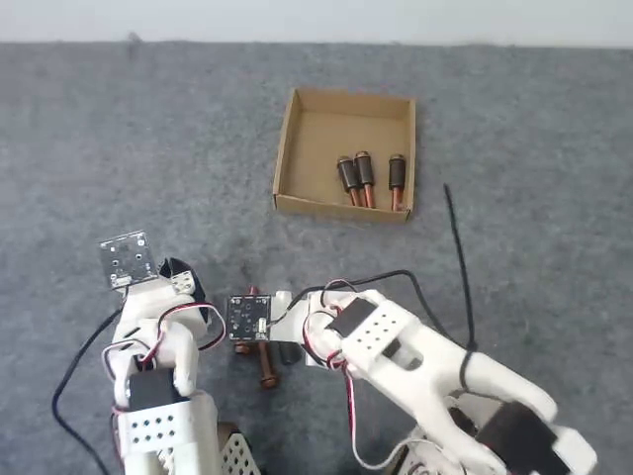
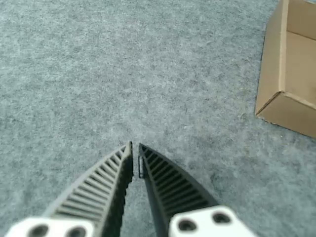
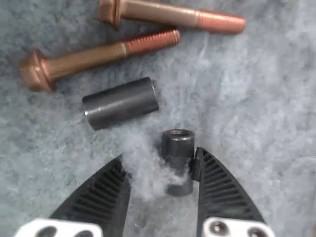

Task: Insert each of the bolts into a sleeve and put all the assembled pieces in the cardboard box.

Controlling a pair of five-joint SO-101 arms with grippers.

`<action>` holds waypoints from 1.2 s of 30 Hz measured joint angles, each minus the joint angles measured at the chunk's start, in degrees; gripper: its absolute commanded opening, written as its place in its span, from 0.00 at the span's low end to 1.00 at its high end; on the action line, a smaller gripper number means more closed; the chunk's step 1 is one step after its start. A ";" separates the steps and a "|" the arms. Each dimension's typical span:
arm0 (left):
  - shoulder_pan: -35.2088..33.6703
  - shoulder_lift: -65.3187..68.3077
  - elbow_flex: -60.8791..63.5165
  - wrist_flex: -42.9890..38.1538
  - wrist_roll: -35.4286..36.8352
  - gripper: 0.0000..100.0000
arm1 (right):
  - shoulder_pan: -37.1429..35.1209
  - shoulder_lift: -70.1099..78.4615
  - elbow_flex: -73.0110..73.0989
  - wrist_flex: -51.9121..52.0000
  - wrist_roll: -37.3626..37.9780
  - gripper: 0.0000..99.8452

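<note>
right hand (image 3: 159, 157) astride small dark sleeve (image 3: 177, 144)

high camera far overhead, downward; wrist cameras close above table (image 1: 534, 148), cardboard box (image 1: 316, 148) common to high, left

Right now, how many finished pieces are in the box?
3: left piece, middle piece and right piece lie side by side by the near wall of the cardboard box.

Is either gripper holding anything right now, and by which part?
Nothing is held. The left gripper is shut with nothing in it. The right gripper is open and straddles a dark sleeve without clamping it.
</note>
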 measured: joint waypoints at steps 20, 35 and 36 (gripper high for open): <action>0.00 0.00 0.00 0.00 -0.26 0.02 | 1.41 10.81 -8.62 3.43 -5.54 0.01; 0.00 0.00 0.00 2.37 -0.35 0.02 | 17.05 12.92 -18.02 13.63 -33.23 0.01; 0.00 0.00 0.00 3.69 -0.35 0.02 | 18.02 12.92 -18.02 14.07 -34.11 0.01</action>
